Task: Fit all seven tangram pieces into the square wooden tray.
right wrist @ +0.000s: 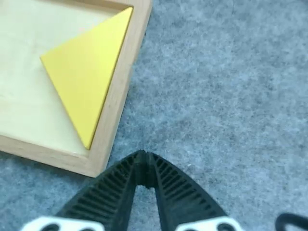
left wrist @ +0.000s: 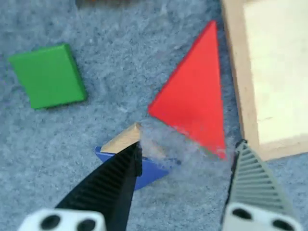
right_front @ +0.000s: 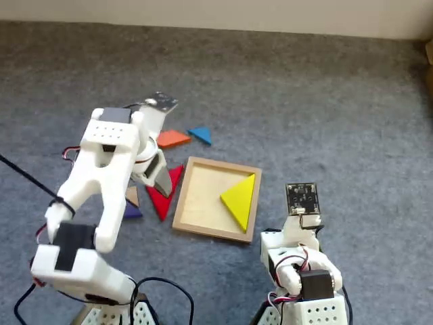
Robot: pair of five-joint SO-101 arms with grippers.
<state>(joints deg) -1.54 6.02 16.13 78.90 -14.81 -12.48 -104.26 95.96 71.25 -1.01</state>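
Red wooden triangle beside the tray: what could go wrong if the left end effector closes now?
The open left end effector spans only a corner of the flat red wooden triangle, so it may slip. Its black finger is beside the small blue piece and may drag it.

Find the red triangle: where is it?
In the high view the red triangle lies on the carpet just left of the wooden tray; the left wrist view shows it ahead of the open left pincer.
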